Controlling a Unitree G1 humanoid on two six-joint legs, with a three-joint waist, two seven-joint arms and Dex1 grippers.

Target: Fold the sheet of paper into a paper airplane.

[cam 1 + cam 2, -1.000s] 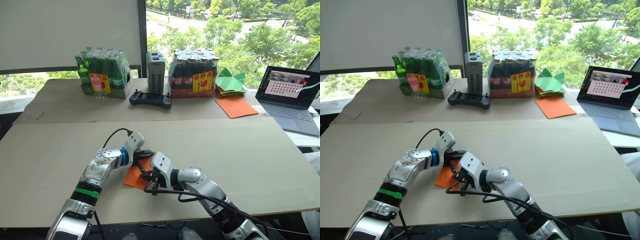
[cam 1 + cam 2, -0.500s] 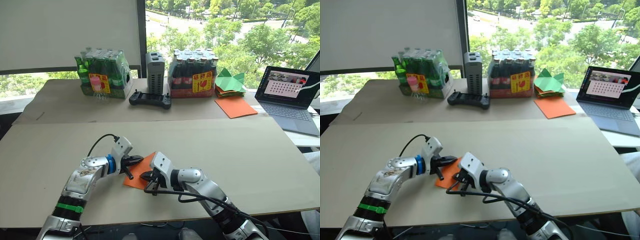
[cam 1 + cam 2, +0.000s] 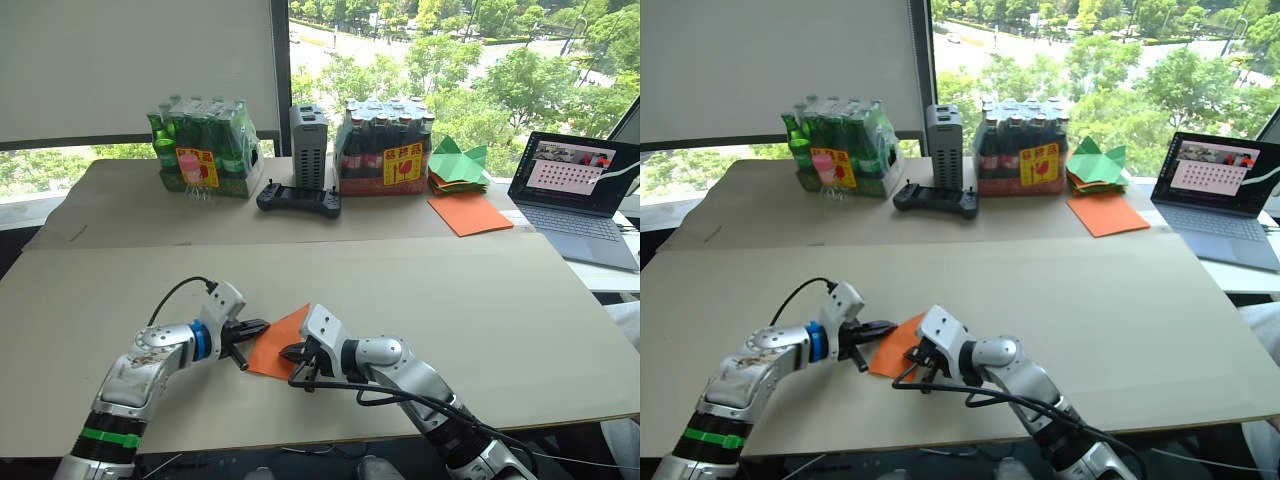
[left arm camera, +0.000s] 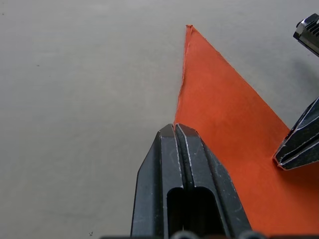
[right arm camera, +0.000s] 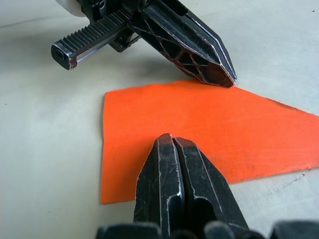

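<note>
Where both tips touch — sheet of paper (image 3: 278,340) between left claw (image 3: 255,325), right claw (image 3: 288,352).

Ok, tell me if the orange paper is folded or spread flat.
Folded: the sheet of paper lies as a pointed wedge with a doubled edge at its tip.

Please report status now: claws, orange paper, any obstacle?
Left claw shut, at paper's edge. Right claw shut, tips on the sheet of paper. Paper flat, pointed. Nothing nearby blocks it.

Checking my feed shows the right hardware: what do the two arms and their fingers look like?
Both arms are silver metal with white wrist blocks and looping black cables. The left arm wears a blue wrist ring and a green band. Left gripper and right gripper have black ribbed fingers.
</note>
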